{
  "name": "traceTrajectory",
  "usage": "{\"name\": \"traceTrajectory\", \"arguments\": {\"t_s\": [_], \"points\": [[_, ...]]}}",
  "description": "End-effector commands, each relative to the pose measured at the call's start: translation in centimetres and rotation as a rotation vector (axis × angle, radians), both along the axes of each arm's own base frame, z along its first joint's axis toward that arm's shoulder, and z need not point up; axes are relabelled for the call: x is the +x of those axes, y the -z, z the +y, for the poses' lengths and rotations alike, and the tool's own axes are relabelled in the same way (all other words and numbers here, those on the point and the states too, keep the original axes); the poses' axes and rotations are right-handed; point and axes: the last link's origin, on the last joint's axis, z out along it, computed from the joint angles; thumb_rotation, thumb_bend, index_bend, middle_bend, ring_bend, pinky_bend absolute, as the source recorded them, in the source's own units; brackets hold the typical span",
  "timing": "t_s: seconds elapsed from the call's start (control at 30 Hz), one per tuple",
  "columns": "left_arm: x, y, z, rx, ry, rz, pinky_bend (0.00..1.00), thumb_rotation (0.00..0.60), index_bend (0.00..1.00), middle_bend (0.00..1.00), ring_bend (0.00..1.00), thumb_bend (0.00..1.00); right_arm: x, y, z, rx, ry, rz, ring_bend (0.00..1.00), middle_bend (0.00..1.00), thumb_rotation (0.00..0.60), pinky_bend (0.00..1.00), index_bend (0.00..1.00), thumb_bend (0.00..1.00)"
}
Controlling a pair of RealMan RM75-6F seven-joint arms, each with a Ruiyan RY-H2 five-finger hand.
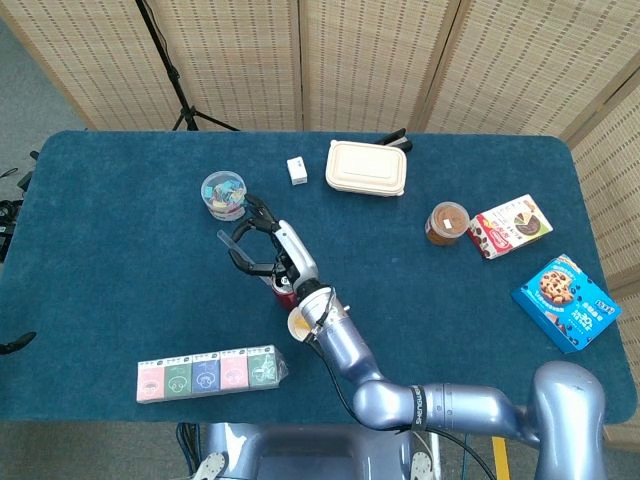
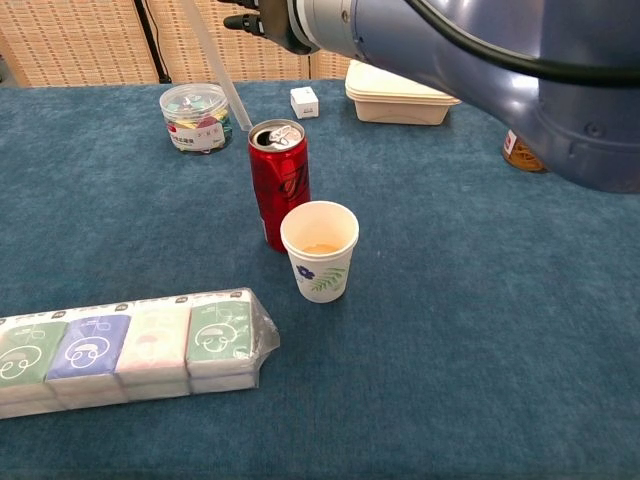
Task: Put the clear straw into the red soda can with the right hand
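While my right hand [image 1: 268, 245] pinches the clear straw [image 2: 222, 78] above the red soda can [image 2: 280, 183], the tip slants just left of its open mouth; I judge it could glance off the rim and bend. Below my hand, beside the can, a paper cup [image 2: 320, 250] holds a little pale liquid. Further out, a clear tub [image 2: 195, 116] holds colourful bits. My left hand is only partly visible, at the far left.
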Motion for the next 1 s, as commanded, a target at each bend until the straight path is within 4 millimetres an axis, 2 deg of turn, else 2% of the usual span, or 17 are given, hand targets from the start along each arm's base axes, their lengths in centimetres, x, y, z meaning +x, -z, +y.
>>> {"name": "traceTrajectory", "arguments": {"t_s": [0.03, 1.0], "points": [[0.0, 0.0, 0.0, 0.0, 0.001, -0.001, 0.0, 0.6, 0.0, 0.0, 0.0, 0.0, -0.1, 0.0, 0.0, 0.001, 0.002, 0.001, 0.0, 0.0, 0.6, 0.0, 0.59, 0.48], [-0.2, -0.3, 0.0, 0.008, -0.002, -0.009, 0.0, 0.6, 0.0, 0.0, 0.0, 0.0, -1.4, 1.1, -0.2, 0.014, 0.013, 0.013, 0.0, 0.0, 0.6, 0.0, 0.59, 0.48]]}}
